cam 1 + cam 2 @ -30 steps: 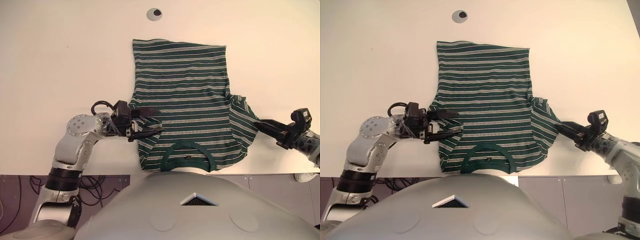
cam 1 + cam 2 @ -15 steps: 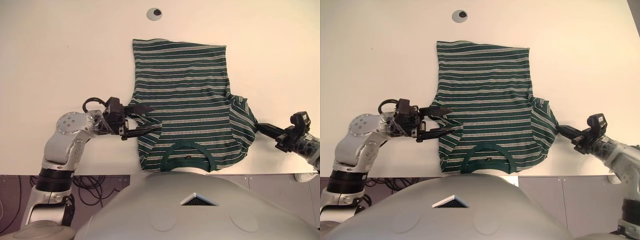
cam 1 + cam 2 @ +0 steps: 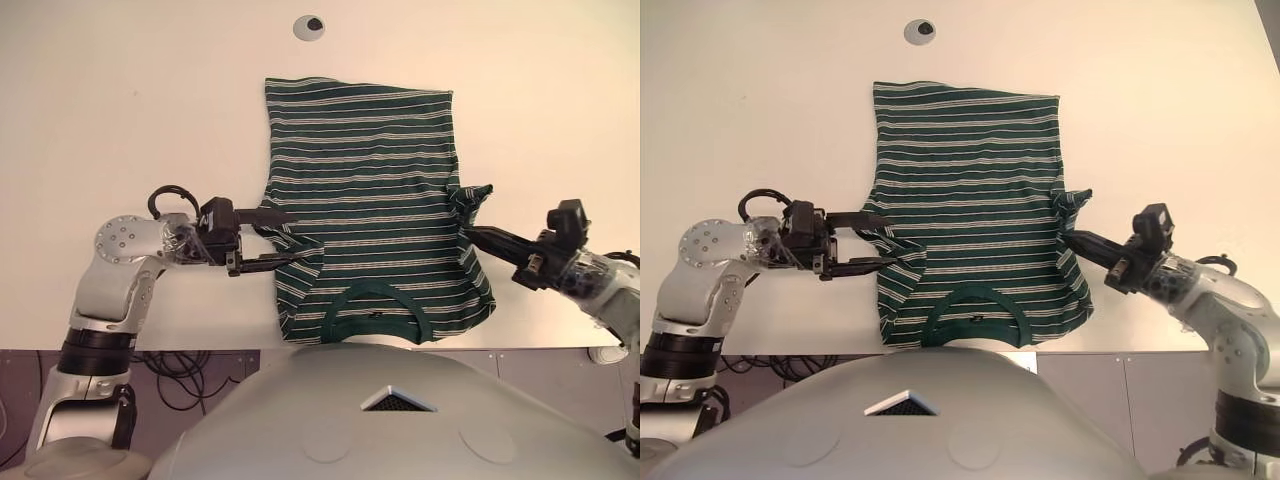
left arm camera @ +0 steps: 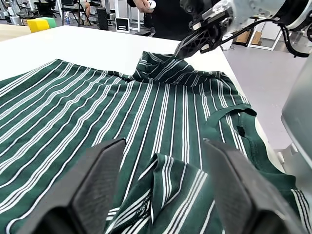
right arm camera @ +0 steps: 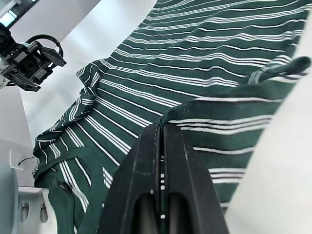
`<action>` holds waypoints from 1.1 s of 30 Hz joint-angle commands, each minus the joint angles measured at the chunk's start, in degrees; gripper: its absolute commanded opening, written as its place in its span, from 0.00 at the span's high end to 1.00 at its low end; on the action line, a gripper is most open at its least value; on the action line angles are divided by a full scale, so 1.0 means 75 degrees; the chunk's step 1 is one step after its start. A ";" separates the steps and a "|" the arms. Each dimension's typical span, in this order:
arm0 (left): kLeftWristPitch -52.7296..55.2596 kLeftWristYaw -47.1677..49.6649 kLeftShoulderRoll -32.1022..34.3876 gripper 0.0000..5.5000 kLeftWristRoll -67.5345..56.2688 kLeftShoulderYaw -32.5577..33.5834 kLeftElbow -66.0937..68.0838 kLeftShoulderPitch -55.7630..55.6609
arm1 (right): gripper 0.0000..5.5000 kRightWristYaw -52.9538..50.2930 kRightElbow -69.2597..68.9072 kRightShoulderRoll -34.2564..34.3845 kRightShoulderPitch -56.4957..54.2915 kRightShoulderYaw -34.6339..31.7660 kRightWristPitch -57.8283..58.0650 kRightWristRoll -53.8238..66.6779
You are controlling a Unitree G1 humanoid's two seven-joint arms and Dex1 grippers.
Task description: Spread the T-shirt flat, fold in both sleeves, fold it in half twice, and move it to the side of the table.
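A dark green T-shirt with white stripes lies on the white table, its collar at the near edge. The left sleeve is folded in over the body. My left gripper stands open at the shirt's left edge, the folded sleeve lying under its spread fingers. My right gripper is shut on the right sleeve, holding it turned in over the shirt's right side. A bunched tip of that sleeve sticks up beside the gripper.
A round cable grommet sits in the table beyond the shirt's hem. Bare tabletop stretches to the left and right of the shirt. The table's front edge runs just under the collar.
My right gripper has moved left, carrying the right sleeve in over the shirt's side. My left gripper has drawn back to the left, open, leaving the left sleeve folded.
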 commanded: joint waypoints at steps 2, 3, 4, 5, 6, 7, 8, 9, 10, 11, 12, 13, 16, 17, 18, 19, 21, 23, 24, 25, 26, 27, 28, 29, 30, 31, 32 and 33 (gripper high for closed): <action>-0.0138 -0.0104 0.0127 0.47 0.0105 -0.0006 0.0143 -0.0120 | 1.00 -0.0390 -0.0019 0.0287 -0.0429 0.0648 0.0054 -0.0274; -0.0146 -0.0115 0.0141 0.47 0.0115 0.0001 0.0163 -0.0126 | 1.00 -0.0441 -0.0008 0.0332 -0.0529 0.0777 0.0073 -0.0281; -0.0149 -0.0131 0.0153 0.47 0.0122 0.0008 0.0182 -0.0135 | 1.00 -0.0482 -0.0002 0.0372 -0.0625 0.0901 0.0100 -0.0267; -0.0154 -0.0142 0.0174 0.47 0.0136 0.0012 0.0181 -0.0131 | 1.00 -0.0517 0.0000 0.0416 -0.0733 0.1081 0.0115 -0.0284; -0.0161 -0.0153 0.0188 0.47 0.0148 0.0014 0.0182 -0.0128 | 1.00 -0.0540 0.0016 0.0451 -0.0824 0.1228 0.0124 -0.0300; -0.0204 -0.0180 0.0239 0.47 0.0188 0.0020 0.0150 -0.0095 | 1.00 -0.0561 0.0038 0.0474 -0.0905 0.1378 0.0128 -0.0327; -0.0277 -0.0222 0.0300 0.47 0.0248 0.0021 0.0133 -0.0066 | 1.00 -0.0584 0.0066 0.0500 -0.0963 0.1490 0.0122 -0.0359; -0.0457 -0.0269 0.0421 0.47 0.0403 0.0037 0.0126 0.0016 | 1.00 -0.0589 0.0086 0.0507 -0.1002 0.1587 0.0095 -0.0407; -0.0614 -0.0322 0.0559 0.47 0.0531 0.0055 0.0114 0.0117 | 1.00 -0.0584 0.0093 0.0517 -0.1028 0.1638 0.0054 -0.0475; -0.0771 -0.0379 0.0718 0.47 0.0652 0.0090 0.0094 0.0250 | 0.95 -0.0579 0.0090 0.0515 -0.1045 0.1656 0.0046 -0.0490; -0.0912 -0.0446 0.0891 0.47 0.0745 0.0142 0.0039 0.0411 | 0.92 -0.0569 0.0080 0.0501 -0.1061 0.1654 0.0050 -0.0485; -0.0993 -0.0538 0.1119 0.47 0.0788 0.0226 -0.0084 0.0610 | 0.88 -0.0549 0.0063 0.0488 -0.1070 0.1639 0.0058 -0.0474; -0.0980 -0.1021 0.1930 0.47 0.0801 0.0379 -0.0564 0.1305 | 0.80 -0.0484 0.0020 0.0432 -0.1049 0.1611 0.0050 -0.0461; -0.1029 -0.1158 0.2165 0.47 0.0881 0.0374 -0.0670 0.1509 | 0.77 -0.0464 0.0010 0.0407 -0.1030 0.1591 0.0046 -0.0456; -0.1394 -0.1153 0.2305 0.47 0.1239 0.0313 -0.0629 0.1643 | 0.74 -0.0404 0.0006 0.0343 -0.1001 0.1558 0.0015 -0.0472; -0.1795 -0.0970 0.2336 0.47 0.1726 0.0204 -0.0517 0.1655 | 0.71 -0.0273 -0.0012 0.0227 -0.0916 0.1445 -0.0024 -0.0444; -0.2270 -0.0826 0.2344 0.47 0.2228 0.0046 -0.0372 0.1640 | 0.64 0.0041 -0.0061 -0.0003 -0.0744 0.1274 -0.0141 -0.0433; -0.2411 -0.0793 0.2323 0.47 0.2209 -0.0001 -0.0506 0.1637 | 0.59 0.0632 -0.0226 -0.0302 -0.0405 0.0961 -0.0647 -0.0558; -0.2569 -0.0712 0.2271 0.47 0.2260 -0.0025 -0.0570 0.1613 | 0.55 0.1084 -0.0299 -0.0493 -0.0125 0.0781 -0.1194 -0.0790; -0.2823 -0.0616 0.2227 0.47 0.2407 -0.0084 -0.0576 0.1573 | 0.54 0.1591 -0.0339 -0.0673 0.0210 0.0596 -0.1833 -0.1038; -0.3389 -0.0466 0.2158 0.47 0.2747 -0.0192 -0.0433 0.1518 | 0.50 0.2146 -0.0293 -0.0866 0.0595 0.0399 -0.2490 -0.1313; -0.3961 -0.0303 0.2093 0.47 0.3089 -0.0313 -0.0244 0.1468 | 0.50 0.2593 -0.0170 -0.1028 0.0973 0.0257 -0.3187 -0.1672; -0.4646 -0.0134 0.1992 0.47 0.3420 -0.0469 0.0024 0.1404 | 0.50 0.2945 0.0232 -0.1326 0.1417 0.0224 -0.4020 -0.2327; -0.5197 0.0071 0.1880 0.47 0.3682 -0.0588 0.0273 0.1347 | 0.50 0.3235 0.0706 -0.1533 0.1748 0.0205 -0.4812 -0.2917; -0.5692 0.0220 0.1825 0.47 0.3833 -0.0680 0.0494 0.1317 | 0.50 0.3429 0.1114 -0.1627 0.2050 0.0140 -0.5378 -0.3296; -0.6161 0.0358 0.1808 0.47 0.3951 -0.0749 0.0698 0.1299 | 0.50 0.3512 0.1324 -0.1646 0.2335 0.0075 -0.5761 -0.3548; -0.6561 0.0487 0.1821 0.47 0.4039 -0.0796 0.0873 0.1290 | 0.50 0.3504 0.1417 -0.1595 0.2514 0.0046 -0.6155 -0.3790; -0.6935 0.0628 0.1845 0.47 0.4170 -0.0839 0.1027 0.1290 | 0.50 0.3454 0.1395 -0.1545 0.2684 0.0067 -0.6499 -0.4044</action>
